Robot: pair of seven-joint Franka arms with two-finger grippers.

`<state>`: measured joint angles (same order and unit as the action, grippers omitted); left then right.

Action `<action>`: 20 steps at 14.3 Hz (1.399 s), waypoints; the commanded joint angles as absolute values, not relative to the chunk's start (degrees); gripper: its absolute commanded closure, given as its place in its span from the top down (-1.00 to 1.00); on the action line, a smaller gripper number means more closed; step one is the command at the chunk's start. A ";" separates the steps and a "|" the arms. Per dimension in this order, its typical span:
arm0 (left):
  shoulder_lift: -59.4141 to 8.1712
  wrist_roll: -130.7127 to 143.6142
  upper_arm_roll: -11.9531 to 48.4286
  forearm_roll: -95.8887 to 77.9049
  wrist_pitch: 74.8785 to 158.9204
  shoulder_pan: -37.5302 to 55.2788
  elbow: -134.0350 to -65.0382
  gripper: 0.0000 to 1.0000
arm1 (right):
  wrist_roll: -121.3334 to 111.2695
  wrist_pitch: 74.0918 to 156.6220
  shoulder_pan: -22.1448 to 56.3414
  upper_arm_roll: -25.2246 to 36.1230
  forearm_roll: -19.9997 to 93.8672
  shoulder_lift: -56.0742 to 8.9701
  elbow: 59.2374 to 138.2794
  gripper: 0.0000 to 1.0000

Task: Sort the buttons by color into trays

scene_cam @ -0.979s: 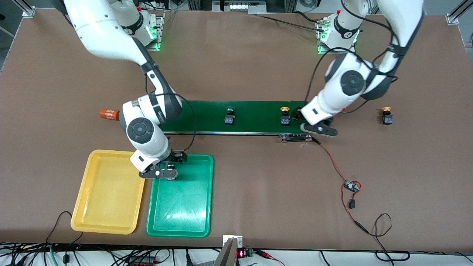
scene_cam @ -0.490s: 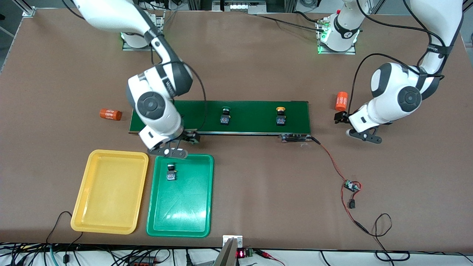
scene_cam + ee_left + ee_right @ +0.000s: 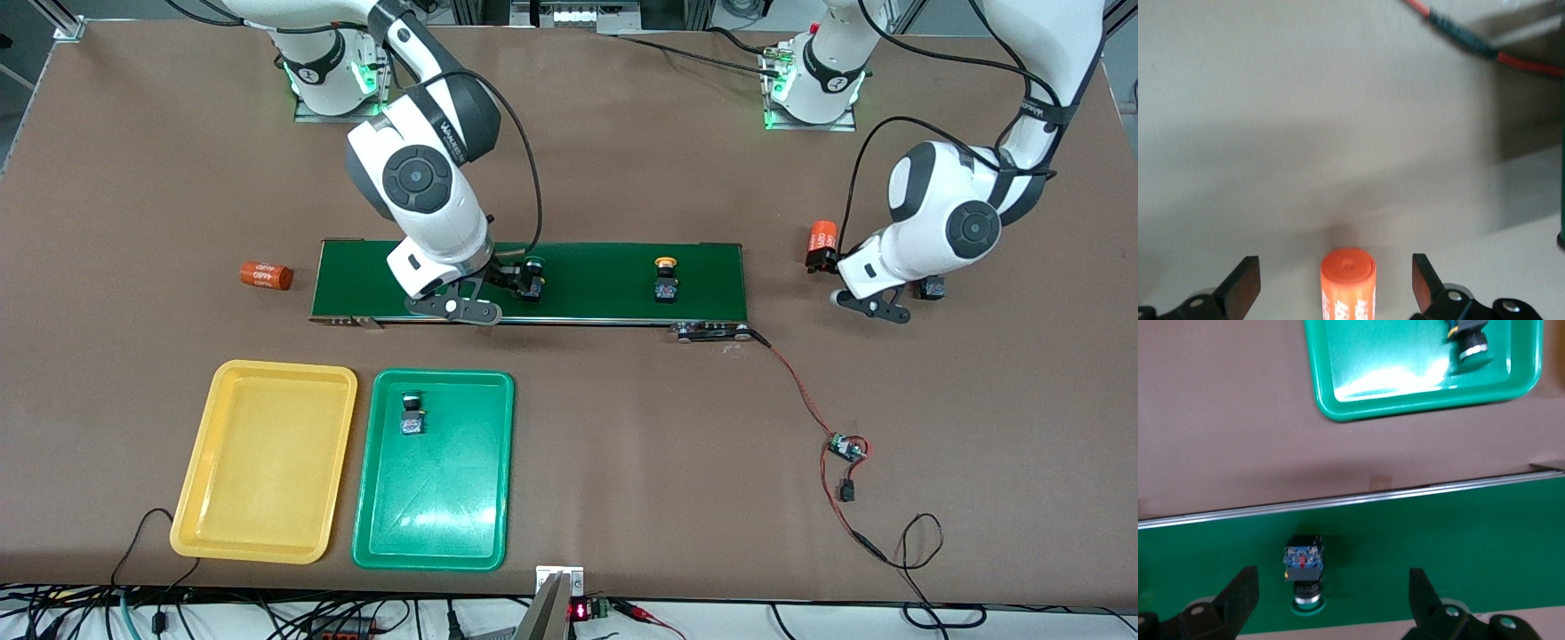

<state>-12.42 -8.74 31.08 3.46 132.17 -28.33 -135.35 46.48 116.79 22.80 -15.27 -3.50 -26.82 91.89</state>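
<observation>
My right gripper (image 3: 514, 279) hangs open high over the dark green belt (image 3: 605, 293), above a green-capped button (image 3: 1303, 570) without touching it. A yellow-capped button (image 3: 665, 280) stands farther along the belt toward the left arm's end. Another green button (image 3: 412, 415) lies in the green tray (image 3: 444, 498), beside the bare yellow tray (image 3: 267, 462). A second yellow button (image 3: 933, 287) sits on the table off the belt's end, half hidden by my left arm. My left gripper (image 3: 1336, 293) is open around an orange cylinder (image 3: 1347, 287).
That orange cylinder (image 3: 823, 238) stands off the belt's end near the left arm. A second one (image 3: 266, 275) lies on the table at the right arm's end. A red cable with a small circuit board (image 3: 845, 447) trails from the belt's motor toward the front camera.
My right arm left a green button in the green tray and rose to the belt's green button. My left arm swung off the belt's end to the orange cylinder. Belt buttons drifted toward the right arm's end.
</observation>
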 commanded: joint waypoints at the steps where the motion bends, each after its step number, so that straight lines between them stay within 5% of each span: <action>1: -7.12 -10.71 31.64 3.87 133.07 -28.83 -140.35 1.00 | 47.02 118.12 19.79 -18.36 -3.34 -24.61 95.97 1.00; 16: -10.10 -11.87 31.55 3.69 142.91 -30.32 -147.04 0.99 | 51.50 132.53 18.55 -21.36 -9.49 -23.99 109.33 1.00; 18: -10.72 -11.87 31.55 3.69 143.61 -30.32 -147.13 0.76 | 51.42 135.51 18.54 -21.36 -10.28 -24.34 111.26 1.00; 20: -10.99 -11.95 31.55 3.69 143.61 -30.32 -147.13 0.76 | 51.42 136.58 18.37 -21.27 -11.86 -24.70 112.14 0.96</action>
